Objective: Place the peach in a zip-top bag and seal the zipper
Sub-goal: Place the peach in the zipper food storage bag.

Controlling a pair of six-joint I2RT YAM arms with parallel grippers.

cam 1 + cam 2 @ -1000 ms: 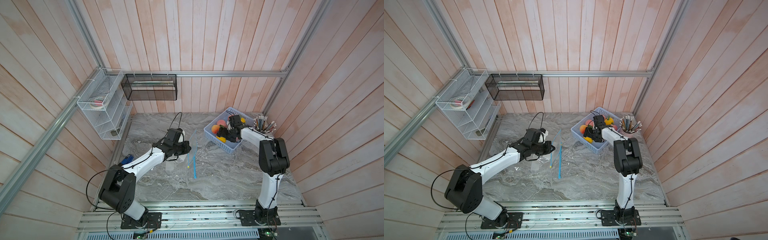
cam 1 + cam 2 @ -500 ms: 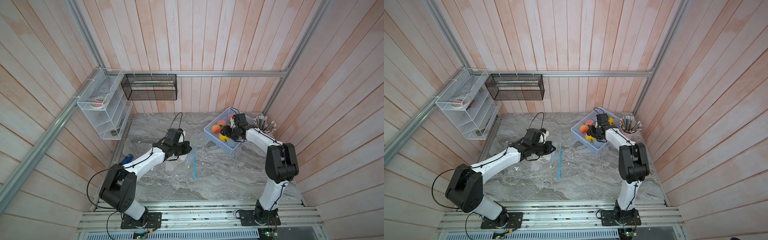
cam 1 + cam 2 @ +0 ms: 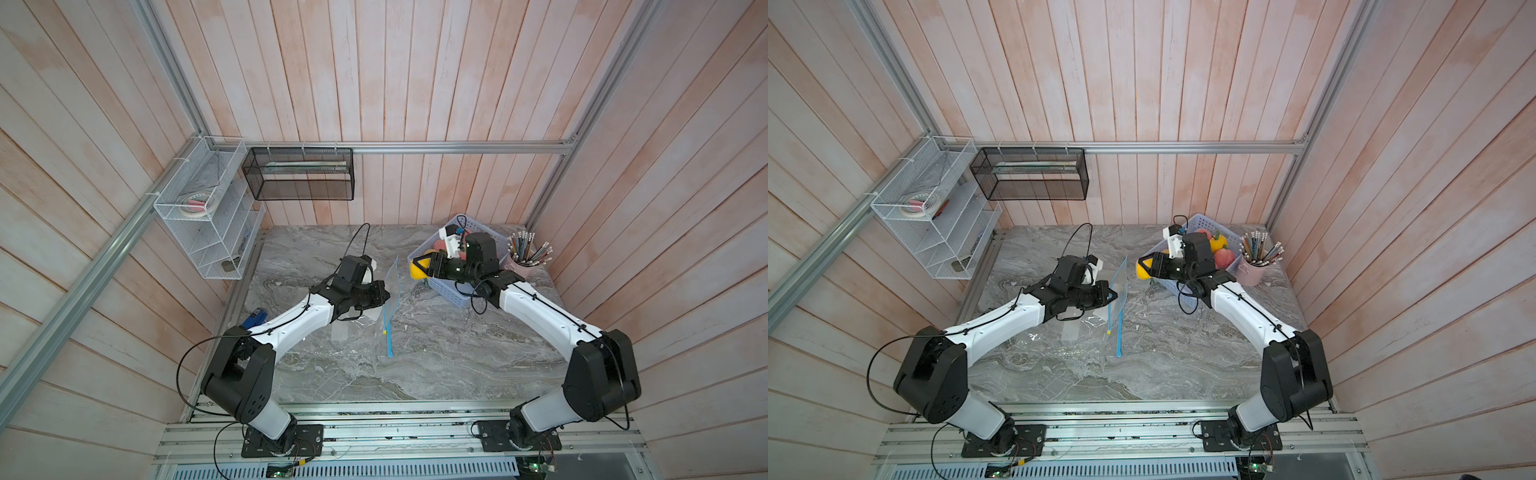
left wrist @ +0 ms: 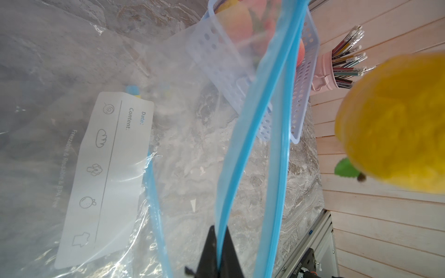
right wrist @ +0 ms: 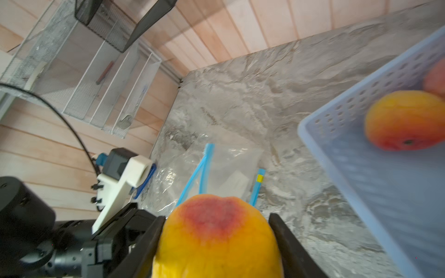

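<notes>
A yellow-orange peach (image 3: 417,270) with a red blush (image 5: 216,235) is clamped between my right gripper's (image 3: 418,268) fingers, in the air just past the basket's left edge. The clear zip-top bag (image 3: 353,328) with a blue zipper strip lies on the marble table. One side of its mouth (image 3: 1120,282) is pulled up. My left gripper (image 3: 384,296) is shut on that raised blue lip (image 4: 243,149), its black fingertips (image 4: 209,250) pinching it. The peach (image 4: 395,120) hangs a short way to the right of the bag's mouth.
A lilac perforated basket (image 3: 446,289) at the back right holds other fruit (image 5: 407,120). A pink cup of pencils (image 3: 521,268) stands beside it. On the left wall hangs a white wire shelf (image 3: 208,220), and on the back wall a black mesh box (image 3: 299,174).
My right gripper has closed on the peach in the basket, lifted it out and carried it left towards the bag. The left arm and the raised bag lip have stayed put.
</notes>
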